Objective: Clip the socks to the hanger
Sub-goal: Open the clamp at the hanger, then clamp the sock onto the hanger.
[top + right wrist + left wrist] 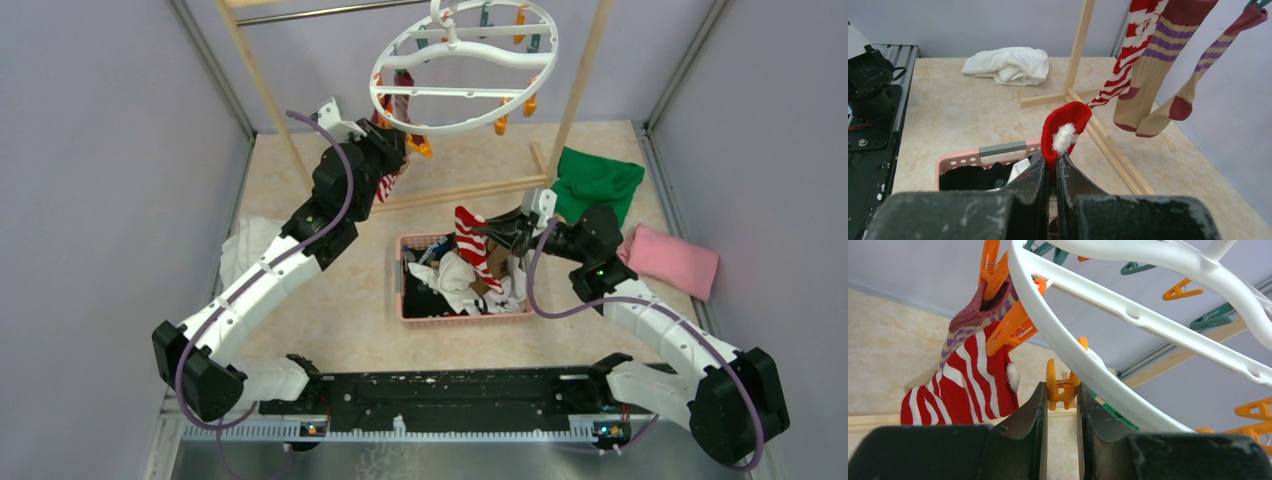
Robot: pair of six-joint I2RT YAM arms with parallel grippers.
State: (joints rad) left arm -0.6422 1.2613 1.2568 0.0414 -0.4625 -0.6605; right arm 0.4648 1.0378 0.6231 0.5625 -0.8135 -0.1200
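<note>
A marbled beige surface [340, 300] lies between plain grey walls, with a crumpled white cloth [240, 250] at its left. The left pincer [1061, 390] presses both jaws onto an orange peg [1064, 382] under the round white plastic hanger [465, 92], beside a clipped red-and-white striped sock [968, 385] and a ribbed tan sock [959, 335]. At centre, a perforated pink basket [403, 285] holds heaped socks [455, 285]. The right pincer [1052, 167] is clamped on a red sock [1065, 122] with a fluffy white pompom, raised above the basket. A green cloth [598, 180] and a pink cloth [672, 260] lie rightmost.
</note>
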